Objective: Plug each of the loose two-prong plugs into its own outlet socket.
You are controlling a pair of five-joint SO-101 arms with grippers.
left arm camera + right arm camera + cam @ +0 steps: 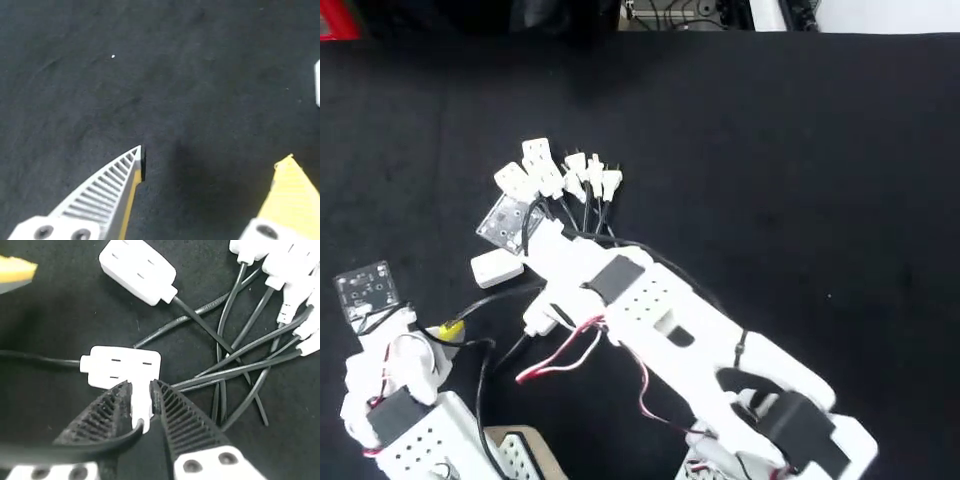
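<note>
Right end effector [140,386]: being clamped, nearly closed, around a plug [141,412].
Socket [121,368]: being touched by the plug, just beyond the fingertips.
Left end effector [215,156]: being held wide open, empty, above the tabletop [150,75].

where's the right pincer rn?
In the right wrist view, the right pincer is shut on a plug right at a socket, black cords beside it.
</note>
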